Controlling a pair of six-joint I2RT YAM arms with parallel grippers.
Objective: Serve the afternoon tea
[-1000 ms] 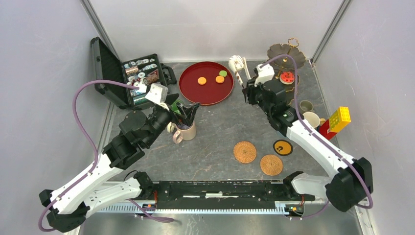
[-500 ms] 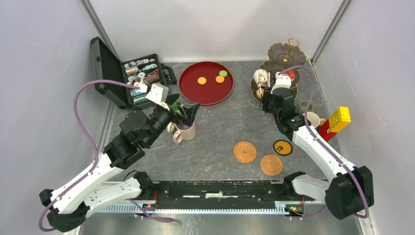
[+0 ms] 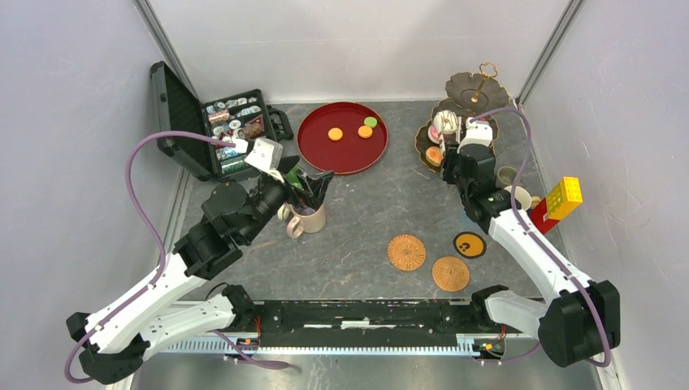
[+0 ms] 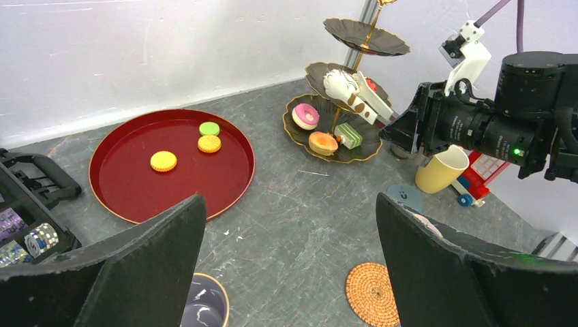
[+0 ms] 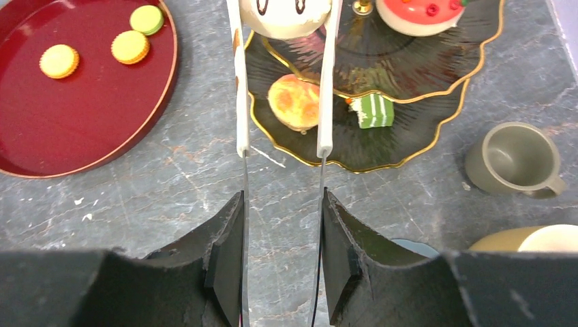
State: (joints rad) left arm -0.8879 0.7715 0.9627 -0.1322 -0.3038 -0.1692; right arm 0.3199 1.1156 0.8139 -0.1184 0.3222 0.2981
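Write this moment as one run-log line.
right hand: shut on tongs | tongs: gripping white cake over stand | left hand: open, above beige mug

The grey stone-patterned tabletop [image 3: 366, 219] carried a round red tray [image 3: 341, 156] at upper centre, an open black case [image 3: 175, 114] upper left, a dark three-tier gold-handled stand [image 3: 467, 84] upper right, a beige mug [image 3: 309, 221] left of centre, and two round woven coasters [image 3: 406, 252] at lower centre.

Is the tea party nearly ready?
Maybe halfway. Done: four cakes sit on the stand. In hand: the right end effector holds tongs carrying a white cake over it. Left: three cookies wait on the red tray, and the coasters have no mugs.
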